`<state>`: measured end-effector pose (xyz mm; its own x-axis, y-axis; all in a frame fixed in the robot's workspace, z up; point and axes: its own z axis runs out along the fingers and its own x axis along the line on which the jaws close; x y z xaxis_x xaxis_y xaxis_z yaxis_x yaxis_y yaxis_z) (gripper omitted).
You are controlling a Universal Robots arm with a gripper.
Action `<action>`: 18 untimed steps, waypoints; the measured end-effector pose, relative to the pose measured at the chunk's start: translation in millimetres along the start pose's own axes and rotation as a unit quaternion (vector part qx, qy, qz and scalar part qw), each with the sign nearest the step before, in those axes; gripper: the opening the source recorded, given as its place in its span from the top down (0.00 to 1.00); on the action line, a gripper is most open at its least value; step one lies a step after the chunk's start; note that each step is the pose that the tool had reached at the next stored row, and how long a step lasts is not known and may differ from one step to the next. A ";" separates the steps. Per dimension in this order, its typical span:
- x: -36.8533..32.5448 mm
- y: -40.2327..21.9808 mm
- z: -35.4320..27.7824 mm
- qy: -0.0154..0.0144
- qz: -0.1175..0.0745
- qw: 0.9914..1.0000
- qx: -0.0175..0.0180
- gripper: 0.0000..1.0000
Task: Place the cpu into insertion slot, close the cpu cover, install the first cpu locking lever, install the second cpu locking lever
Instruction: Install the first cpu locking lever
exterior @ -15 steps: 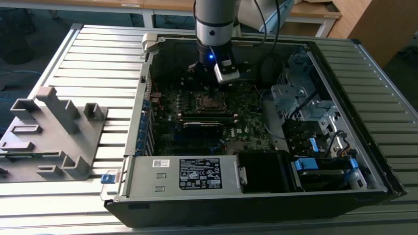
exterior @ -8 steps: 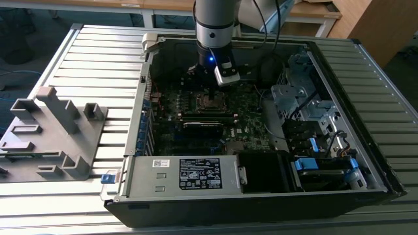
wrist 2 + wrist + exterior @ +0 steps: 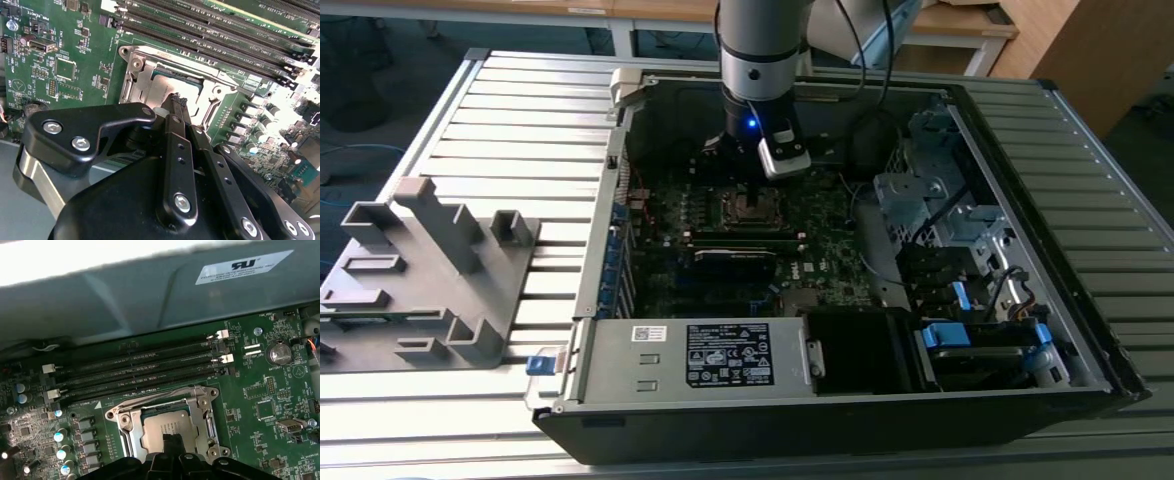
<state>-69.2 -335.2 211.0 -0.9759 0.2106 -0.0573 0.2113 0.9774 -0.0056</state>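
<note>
Cpu (image 3: 750, 207): exterior view, seated mid-motherboard (image 3: 834, 255) inside the open computer case (image 3: 1067, 250), under the arm. Second wrist view: gripper (image 3: 178, 102) fingertips pinched together above the cpu cover (image 3: 145, 75). First wrist view: cpu lies in the insertion slot (image 3: 134, 432), cover frame around it.

Green motherboard (image 3: 260, 405) with black memory slots (image 3: 140, 372); silvery cpu cover (image 3: 200, 405) frames a dull grey-bronze cpu (image 3: 167, 425). The hand (image 3: 177, 102) is matte black. Pale grey ribbed surface (image 3: 520, 130).
</note>
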 end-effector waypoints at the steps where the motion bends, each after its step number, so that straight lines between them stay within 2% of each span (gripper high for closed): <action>1: 0.0 0.0 0.0 0.000 0.000 1.000 0.000 0.89; 6: -0.2 -0.1 -3.7 0.000 0.000 1.000 0.000 0.89; 9: -0.3 0.0 -3.8 0.000 -0.004 1.000 -0.001 0.89; 13: -0.2 -0.1 -3.6 0.000 -0.021 1.000 -0.002 0.89; 18: -0.2 -0.1 -3.4 0.000 -0.044 0.999 -0.004 0.89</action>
<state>-69.2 -335.3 214.4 -0.9907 0.1234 -0.0568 0.1238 0.9923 -0.0032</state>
